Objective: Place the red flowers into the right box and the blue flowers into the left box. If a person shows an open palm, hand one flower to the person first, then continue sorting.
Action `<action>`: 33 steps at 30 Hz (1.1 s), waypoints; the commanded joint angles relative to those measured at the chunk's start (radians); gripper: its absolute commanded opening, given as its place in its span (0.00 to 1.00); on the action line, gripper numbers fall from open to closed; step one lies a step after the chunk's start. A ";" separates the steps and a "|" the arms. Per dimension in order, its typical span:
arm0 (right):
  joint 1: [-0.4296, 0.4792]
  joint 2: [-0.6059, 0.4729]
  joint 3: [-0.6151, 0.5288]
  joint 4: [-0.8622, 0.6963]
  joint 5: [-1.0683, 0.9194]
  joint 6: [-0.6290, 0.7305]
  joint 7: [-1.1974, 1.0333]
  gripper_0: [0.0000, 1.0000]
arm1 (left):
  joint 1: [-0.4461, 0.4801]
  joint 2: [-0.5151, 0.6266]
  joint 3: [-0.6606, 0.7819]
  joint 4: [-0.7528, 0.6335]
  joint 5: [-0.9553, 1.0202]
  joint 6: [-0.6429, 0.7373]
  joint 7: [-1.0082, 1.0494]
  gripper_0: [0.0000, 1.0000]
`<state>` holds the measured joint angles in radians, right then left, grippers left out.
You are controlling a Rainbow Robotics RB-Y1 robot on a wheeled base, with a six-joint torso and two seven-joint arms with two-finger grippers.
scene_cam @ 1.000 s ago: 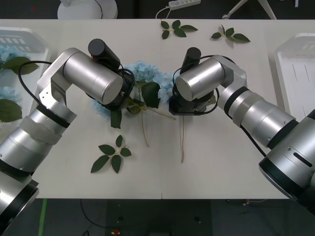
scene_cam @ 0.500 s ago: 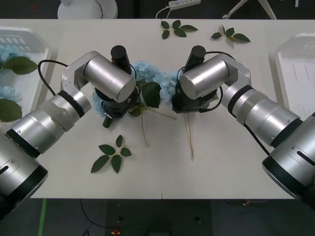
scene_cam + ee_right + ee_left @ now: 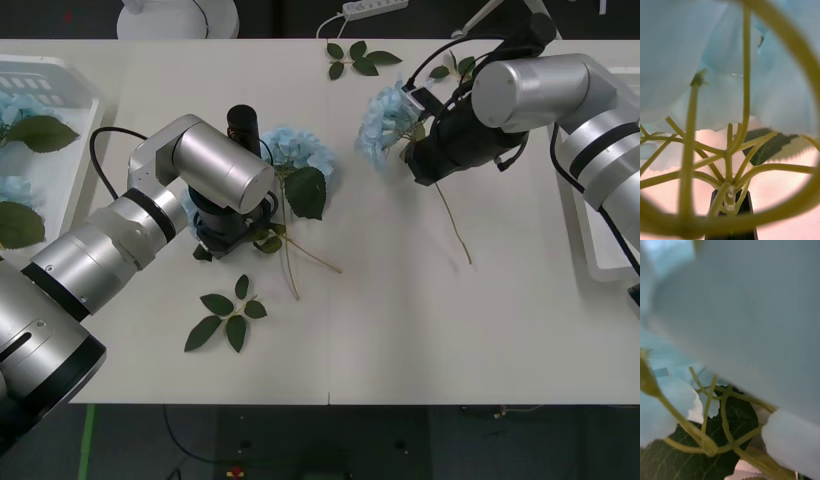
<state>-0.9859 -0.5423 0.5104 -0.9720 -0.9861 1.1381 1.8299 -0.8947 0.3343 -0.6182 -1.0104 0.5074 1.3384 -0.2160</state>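
**A:** Where's the right arm at?

**B:** Up toward the far side of the white table, right of centre. The right gripper is clamped on one pale sky-blue artificial hydrangea stem, holding it just under the fluffy head. The thin tan stalk trails down from the wrist toward the near side, its tip close to or on the tabletop. Through the right wrist camera the dark fingers are pinched together on the knot where the green branchlets meet, with the blue petals filling the space beyond.

**A:** And the left one?

**B:** The left gripper is down low over the remaining blue flowers lying on the table, left of centre, among their big dark green leaves and crossed stalks. The silver forearm covers it, so I can't tell how the claw stands. Its wrist camera is pressed right against petals, stalklets and a leaf.

**A:** The boxes?

**B:** The shallow white plastic tray on the left sits at the table's left edge and already has blue heads and leaves in it. The matching white tray on the right is at the right edge, partly behind the right arm. One loose green leaf sprig lies near the front and two more at the far edge.
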 commanded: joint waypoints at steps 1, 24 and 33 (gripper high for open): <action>-0.046 -0.068 -0.092 -0.071 -0.141 -0.011 0.098 0.00 | -0.049 -0.031 0.003 0.013 -0.023 0.013 -0.017 1.00; -0.048 -0.065 -0.102 -0.341 -0.625 -0.201 0.270 0.00 | -0.016 0.037 0.040 -0.099 -0.033 0.056 -0.071 0.00; -0.057 0.004 -0.102 -0.376 -0.612 -0.267 0.295 0.00 | -0.006 0.204 0.307 -0.383 0.059 0.337 -0.306 0.00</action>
<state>-0.9862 -0.5752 0.4192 -1.3073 -1.5972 0.8847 2.0774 -0.8972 0.4444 -0.4199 -1.3072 0.5283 1.6079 -0.3987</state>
